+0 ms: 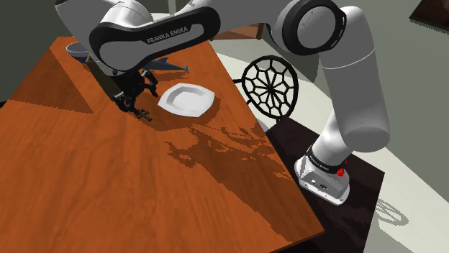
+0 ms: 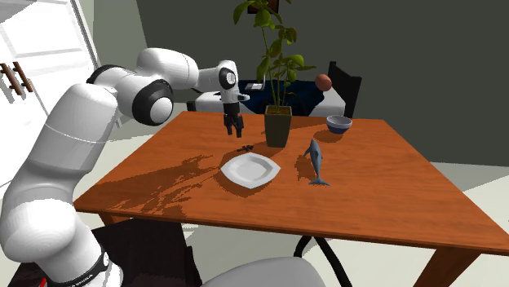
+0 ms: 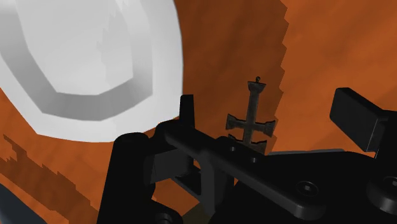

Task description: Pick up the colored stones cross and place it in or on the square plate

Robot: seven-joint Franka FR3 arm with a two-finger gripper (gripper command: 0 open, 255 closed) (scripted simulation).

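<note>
A small dark cross point(image 3: 252, 118) with a ring at one end lies flat on the wooden table point(image 2: 391, 187). It lies between my two fingers, nearer the left finger point(image 3: 186, 113), and neither finger touches it. My black gripper point(image 3: 270, 118) hangs open a little above it. In the second exterior view the gripper point(image 2: 234, 129) hovers over the cross point(image 2: 244, 147), and the white square plate point(image 2: 250, 169) lies just in front of it. From the shoulder camera, the cross point(image 1: 143, 114) lies left of the plate point(image 1: 186, 99), under the gripper point(image 1: 133, 97).
A potted plant point(image 2: 278, 126) stands behind the plate. A blue dolphin figure point(image 2: 315, 161) stands to the plate's right and a bowl point(image 2: 339, 123) farther back. A black chair point(image 1: 270, 86) stands at the table's side. My stand point(image 1: 327, 180) sits by the table edge.
</note>
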